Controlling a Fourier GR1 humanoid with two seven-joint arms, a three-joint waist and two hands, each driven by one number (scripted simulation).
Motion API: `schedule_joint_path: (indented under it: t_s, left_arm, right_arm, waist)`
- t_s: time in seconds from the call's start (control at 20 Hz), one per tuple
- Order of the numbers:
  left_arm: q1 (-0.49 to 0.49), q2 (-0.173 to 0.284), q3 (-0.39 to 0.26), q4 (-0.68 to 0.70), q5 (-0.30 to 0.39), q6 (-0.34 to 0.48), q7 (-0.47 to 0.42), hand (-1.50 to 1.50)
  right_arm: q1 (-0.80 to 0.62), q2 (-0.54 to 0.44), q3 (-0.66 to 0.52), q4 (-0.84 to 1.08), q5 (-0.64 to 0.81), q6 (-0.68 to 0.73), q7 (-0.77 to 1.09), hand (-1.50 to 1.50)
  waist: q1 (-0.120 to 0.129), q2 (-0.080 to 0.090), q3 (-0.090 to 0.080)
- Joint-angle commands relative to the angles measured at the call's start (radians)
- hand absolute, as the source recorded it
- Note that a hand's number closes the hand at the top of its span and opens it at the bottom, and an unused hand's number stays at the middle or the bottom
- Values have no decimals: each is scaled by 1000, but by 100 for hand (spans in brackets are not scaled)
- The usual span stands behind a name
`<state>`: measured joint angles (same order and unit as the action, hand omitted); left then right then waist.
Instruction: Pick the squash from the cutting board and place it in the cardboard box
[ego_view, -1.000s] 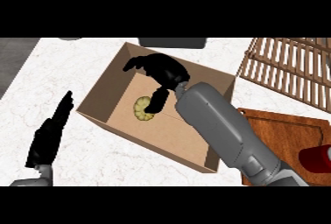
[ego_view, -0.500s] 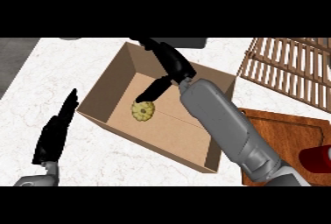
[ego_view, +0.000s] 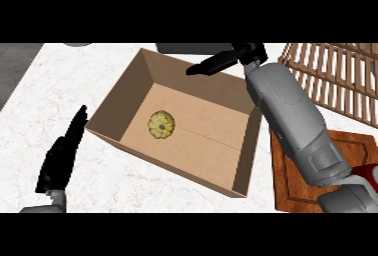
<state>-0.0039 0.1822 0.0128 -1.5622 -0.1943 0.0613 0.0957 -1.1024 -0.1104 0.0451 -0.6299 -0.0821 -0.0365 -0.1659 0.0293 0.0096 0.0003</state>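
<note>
Now one squash (ego_view: 162, 124) lies on the floor of the single cardboard box (ego_view: 221, 100), toward its left wall. Above the box's far rim, the right hand (ego_view: 221, 61) holds nothing, fingers straight. Left of the box, the left hand (ego_view: 63, 156) rests over the table (ego_view: 96, 175), fingers straight. One cutting board (ego_view: 295, 185) lies right of the box.

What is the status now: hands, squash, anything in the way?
Both hands open: right hand above box's far wall, left hand resting beside it. Squash on cardboard box floor. Nothing blocking.
</note>
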Motion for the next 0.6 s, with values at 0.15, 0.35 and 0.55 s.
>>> schedule_joint_path:
  t_s: [0.15,0.35,0.55]
  left_arm:
    - [-11,10,16,15,19,-24,-9,0]
    - [-5,-4,-5,9,1,-18,-18,0]
    - [-59,22,37,28,31,-37,9,0]
  right_arm:
    - [13,-218,-160,169,-74,130,-117,-150]
    - [-45,-330,-202,272,-84,245,-149,-150]
    - [-8,-390,-188,317,-60,351,-249,-150]
  waist:
    - [7,8,1]
    - [20,10,1]
    - [29,19,1]
